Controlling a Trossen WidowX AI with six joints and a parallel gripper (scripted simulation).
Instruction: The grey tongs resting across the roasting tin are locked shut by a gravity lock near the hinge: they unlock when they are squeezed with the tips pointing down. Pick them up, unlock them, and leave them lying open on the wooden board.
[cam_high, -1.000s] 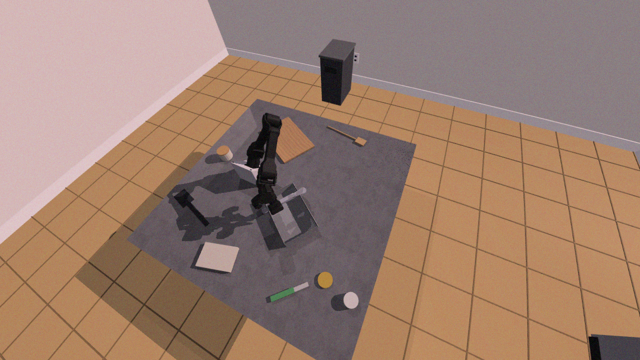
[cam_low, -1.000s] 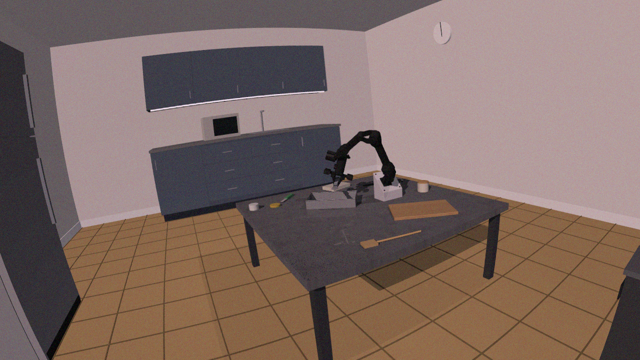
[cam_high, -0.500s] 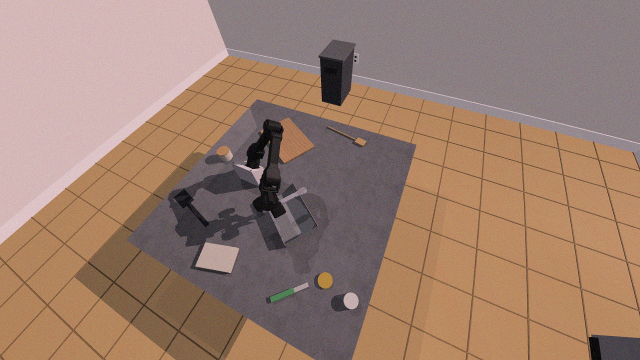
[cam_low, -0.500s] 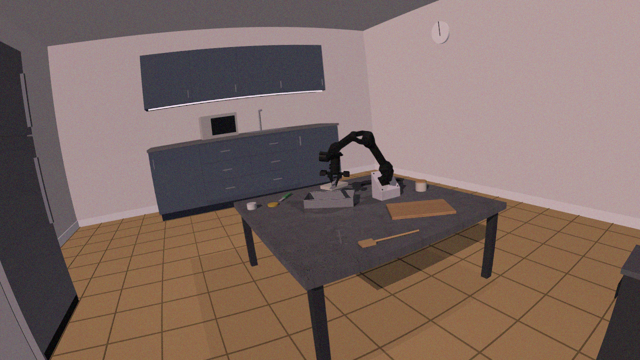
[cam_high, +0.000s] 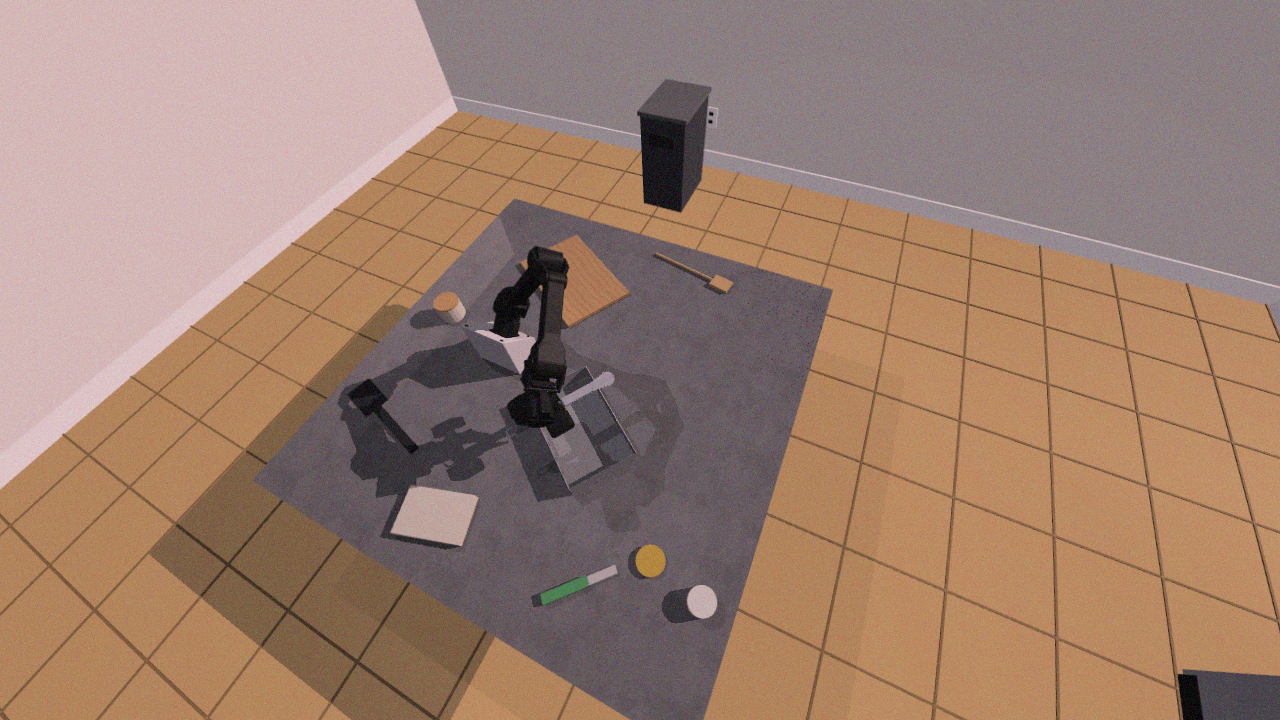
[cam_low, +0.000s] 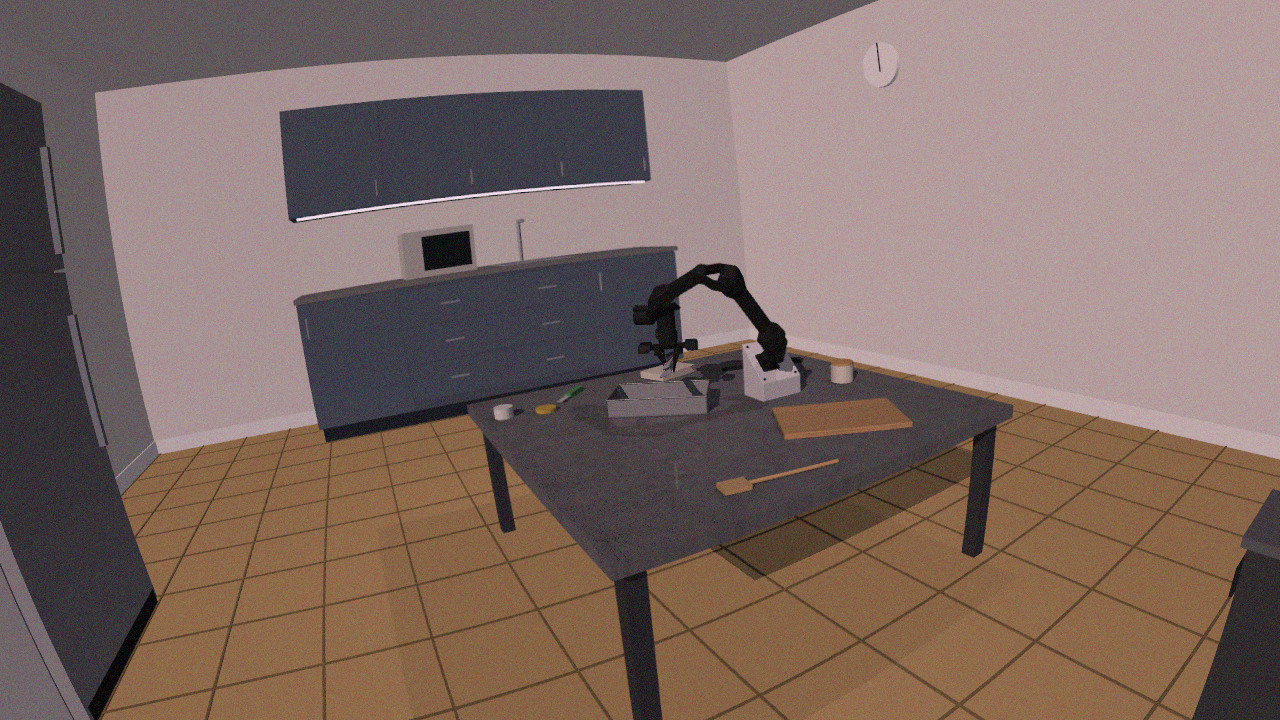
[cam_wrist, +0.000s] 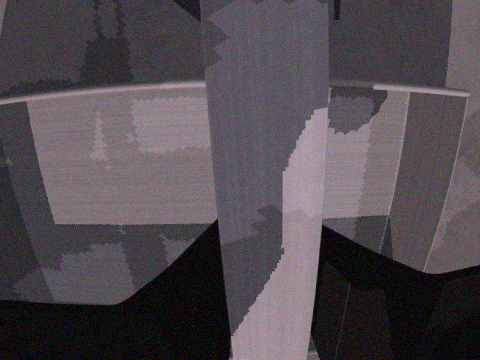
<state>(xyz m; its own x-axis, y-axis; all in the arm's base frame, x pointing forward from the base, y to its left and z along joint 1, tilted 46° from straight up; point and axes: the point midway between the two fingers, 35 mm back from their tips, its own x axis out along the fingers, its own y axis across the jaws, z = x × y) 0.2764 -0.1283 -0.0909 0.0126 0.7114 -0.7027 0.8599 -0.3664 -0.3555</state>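
Wrist view: the jaws stand slightly apart, clamped on the tongs, presumably to lift them from the tin beneath and beside the jaws.

Black arm arched from a white base toward a roasting tin.
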